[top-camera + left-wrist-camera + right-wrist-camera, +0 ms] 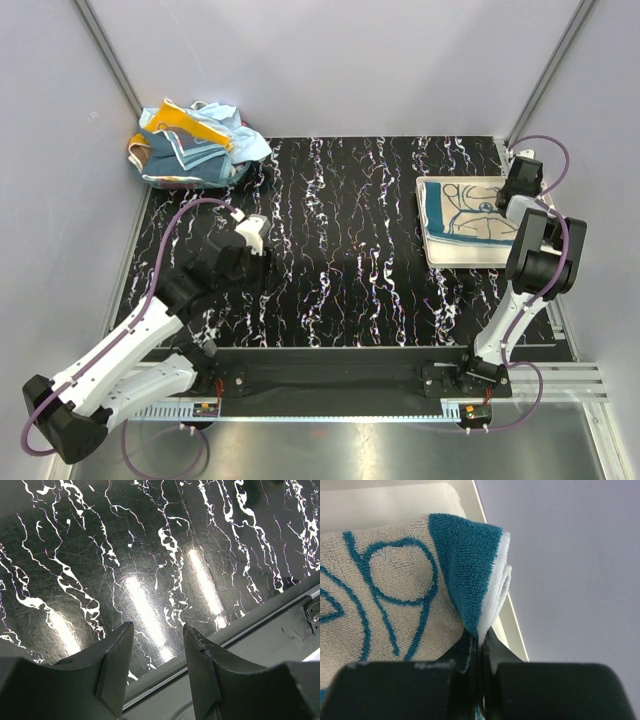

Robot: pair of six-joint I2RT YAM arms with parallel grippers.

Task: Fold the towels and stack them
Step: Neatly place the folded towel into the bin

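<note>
Right gripper (481, 647): clamped shut on folded corner of teal towel (385, 590), flat on white tray (455, 495) at right. Left gripper (157, 640): open, empty, above table (150, 545). Judged soft, light, limp; best pinched at hemmed corners

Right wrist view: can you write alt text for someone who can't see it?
The right gripper is shut on the folded corner of a teal and beige towel, its white underside showing at the pinched edge. The towel lies on a cream tray, with a plain pale wall filling the right side.
</note>
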